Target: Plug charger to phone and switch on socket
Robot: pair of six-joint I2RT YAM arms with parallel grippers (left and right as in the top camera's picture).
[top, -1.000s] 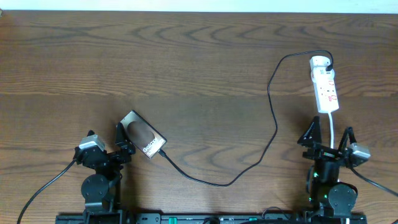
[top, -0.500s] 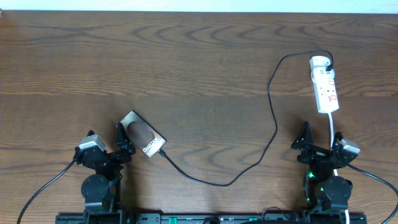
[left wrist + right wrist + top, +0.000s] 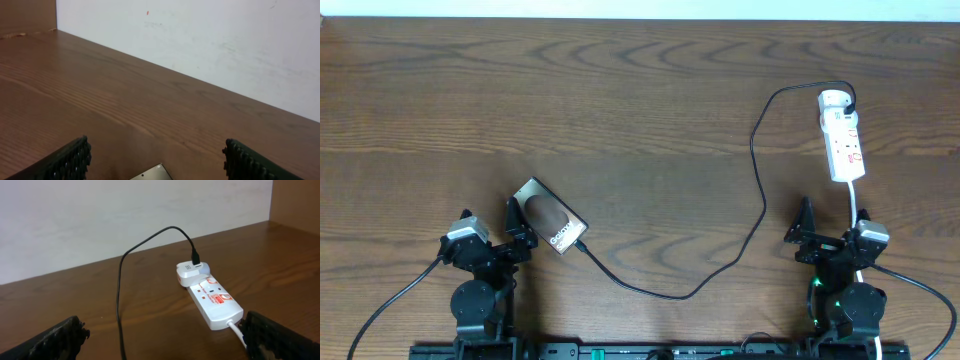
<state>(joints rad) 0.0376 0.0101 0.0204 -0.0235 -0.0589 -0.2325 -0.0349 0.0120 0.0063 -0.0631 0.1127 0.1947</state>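
Phone lying diagonally on a wooden bench, white lettering too small to read, charger meeting its near-right end; far to its right the red-marked socket runs lengthwise away; left pincer and right pincer both spread.

Nothing is reading clearly: the phone, near the front-left edge of the table, is showing white lettering (too small to decipher), and the socket is bearing blurred red labels.
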